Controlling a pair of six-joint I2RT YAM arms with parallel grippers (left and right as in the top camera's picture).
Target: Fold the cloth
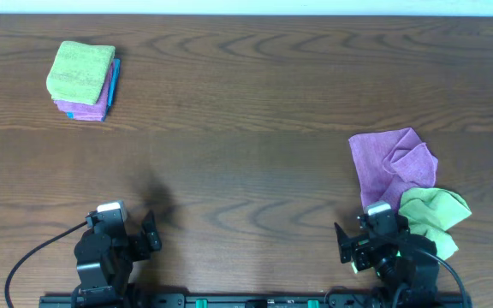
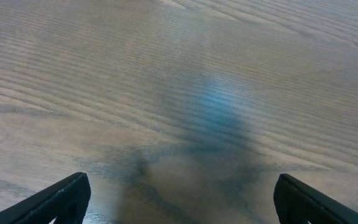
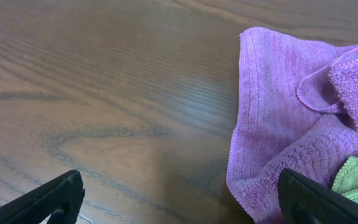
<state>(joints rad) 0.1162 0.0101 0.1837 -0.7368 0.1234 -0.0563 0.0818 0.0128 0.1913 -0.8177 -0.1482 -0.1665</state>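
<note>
Found crumpled purple microfibre cloth (image 1: 388, 162) near right edge of wooden counter (image 1: 246, 103), overlapped by crumpled light-green cloth (image 1: 435, 210) toward near right corner. Held left tool (image 2: 182, 202) and right tool (image 3: 179, 202) spread, both empty. Possibly risked pinching both cloths together at that overlap.

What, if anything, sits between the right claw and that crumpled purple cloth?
Nothing visible does. Only table surface lies between the open right gripper and the purple cloth. A green cloth overlaps the purple one's right side, off that path.
</note>
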